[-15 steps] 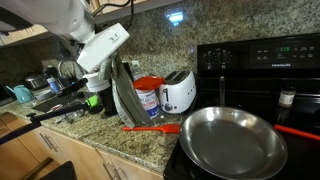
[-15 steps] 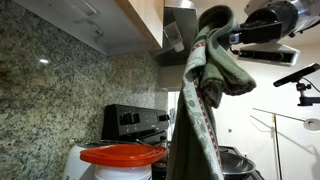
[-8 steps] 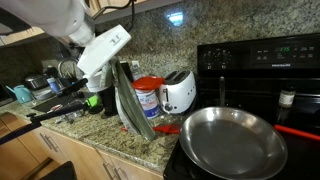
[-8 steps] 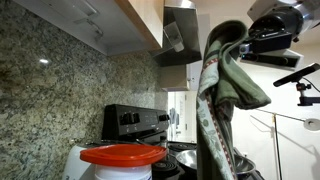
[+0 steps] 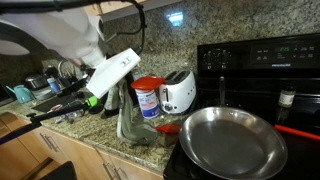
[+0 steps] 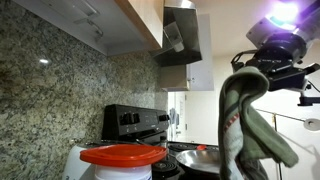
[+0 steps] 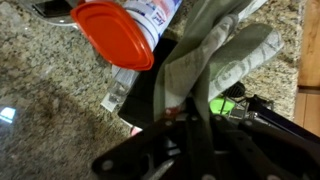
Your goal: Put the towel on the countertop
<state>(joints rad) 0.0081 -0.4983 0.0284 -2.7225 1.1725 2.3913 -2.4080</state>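
**Towel hangs from the gripper over the granite beside the stove**

The towel (image 5: 128, 115) hangs in a long grey-green fold from the gripper (image 5: 121, 88). Its lower end reaches down to the countertop (image 5: 100, 135), just in front of the red-lidded jar (image 5: 148, 98). In the wrist view the cloth spreads out from between the dark fingers (image 7: 190, 140) and lies across the speckled stone next to the jar's lid. The jaws are closed on the towel's upper edge, pinching it.

The white arm (image 5: 70, 35) comes in from the upper corner of an exterior view. Its last link slants down toward the counter, and the wrist is tilted so that the gripper points downward and toward the back wall. From the opposite side, the gripper sits high with the towel draped below it, in front of the stove.

Just behind the jar stands a white toaster (image 5: 179, 91). A red spatula (image 5: 168, 128) lies on the counter beside the towel's lower end. A large steel pan (image 5: 232, 140) sits on the stove top, close to the counter's edge. Dishes and utensils crowd the counter behind the arm.
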